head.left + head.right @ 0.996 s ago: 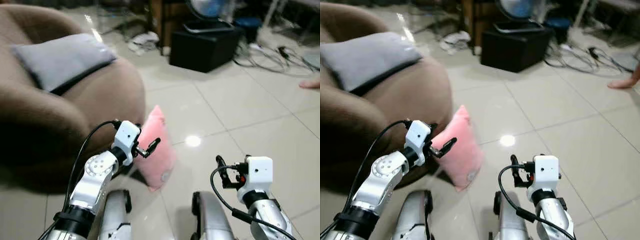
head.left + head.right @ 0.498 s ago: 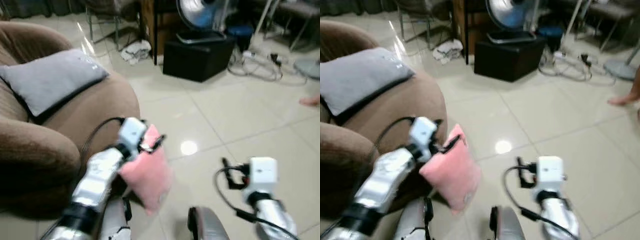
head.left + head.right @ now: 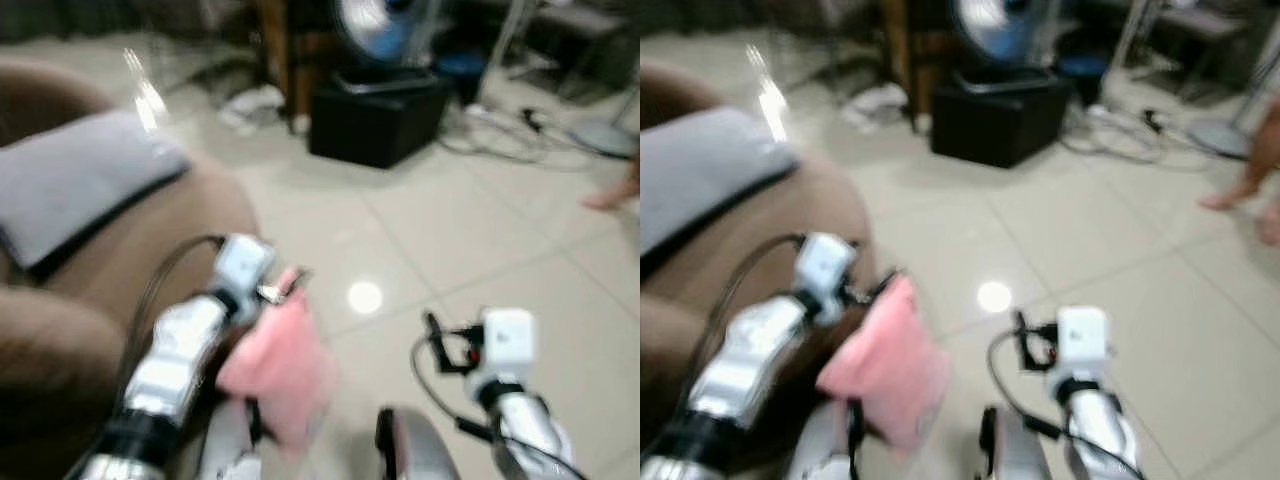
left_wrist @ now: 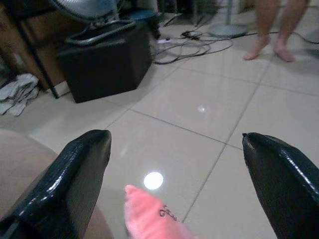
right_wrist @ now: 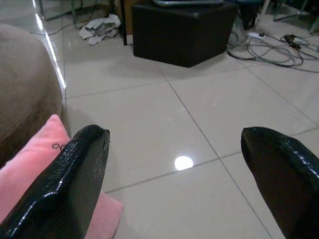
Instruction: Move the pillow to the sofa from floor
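The pink pillow (image 3: pixel 278 365) is seen beside the brown sofa (image 3: pixel 60 330), just below the left end effector (image 3: pixel 283 292); whether it is gripped cannot be told from the blurred head views, though the fingers (image 4: pixel 70 174) are spread wide in the wrist view. The right end effector (image 3: pixel 435 335) is held spread open over the tiled floor (image 3: pixel 480 220), gripping nothing.

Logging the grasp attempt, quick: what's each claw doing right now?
Left claw: open, fingers spread above the pink pillow, not gripping it.
Right claw: open, holding nothing, pink pillow beside it.
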You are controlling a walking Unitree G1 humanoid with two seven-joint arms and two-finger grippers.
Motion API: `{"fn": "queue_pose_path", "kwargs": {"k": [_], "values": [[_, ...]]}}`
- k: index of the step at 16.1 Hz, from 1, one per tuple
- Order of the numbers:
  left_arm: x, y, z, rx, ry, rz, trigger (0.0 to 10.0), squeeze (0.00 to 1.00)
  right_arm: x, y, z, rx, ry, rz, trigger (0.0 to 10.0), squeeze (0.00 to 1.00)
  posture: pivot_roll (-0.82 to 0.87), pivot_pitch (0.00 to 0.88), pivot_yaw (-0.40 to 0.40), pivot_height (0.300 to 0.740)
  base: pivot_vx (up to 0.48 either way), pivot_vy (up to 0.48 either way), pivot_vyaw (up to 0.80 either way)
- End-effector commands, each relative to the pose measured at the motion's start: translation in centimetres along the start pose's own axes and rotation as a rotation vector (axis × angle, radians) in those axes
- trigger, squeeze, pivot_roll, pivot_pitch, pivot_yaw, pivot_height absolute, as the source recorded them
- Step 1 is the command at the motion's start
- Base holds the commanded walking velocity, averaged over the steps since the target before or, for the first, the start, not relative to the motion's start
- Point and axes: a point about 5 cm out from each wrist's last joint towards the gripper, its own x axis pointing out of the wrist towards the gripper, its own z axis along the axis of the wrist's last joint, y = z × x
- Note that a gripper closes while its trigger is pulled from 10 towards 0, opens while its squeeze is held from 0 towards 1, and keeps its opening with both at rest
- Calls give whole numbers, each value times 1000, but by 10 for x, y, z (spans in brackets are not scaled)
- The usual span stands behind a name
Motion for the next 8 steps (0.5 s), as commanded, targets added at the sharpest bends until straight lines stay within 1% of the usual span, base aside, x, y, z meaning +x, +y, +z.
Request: {"fn": "queue_pose_path", "kwargs": {"k": [1,2,3,4,5,7,8], "values": [[9,-12,4,13,-7,-37,10000,0,-2,-11,-1,-31,10,-24,10000,0,-57,37,-5,569,0,0,0],[12,-3,-8,47,79,32,10000,0,0,-9,-2,-49,24,-2,10000,0,-55,37,-8,569,0,0,0],[13,0,-13,40,115,48,10000,0,1,-9,-2,-51,27,7,10000,0,-55,37,-8,569,0,0,0],[15,6,-22,49,184,73,10000,0,2,-7,-3,-51,39,28,10000,0,-55,38,-9,569,0,0,0],[15,8,-35,63,276,66,10000,0,2,-5,-4,-50,41,53,10000,0,-55,46,-10,559,0,0,0],[15,9,-43,71,333,50,10000,0,3,-3,-4,-56,44,75,10000,0,-57,52,-10,549,0,0,0],[20,6,-54,36,414,37,10000,0,3,-1,-6,-62,56,106,10000,0,-65,60,-9,534,0,0,0]]}}
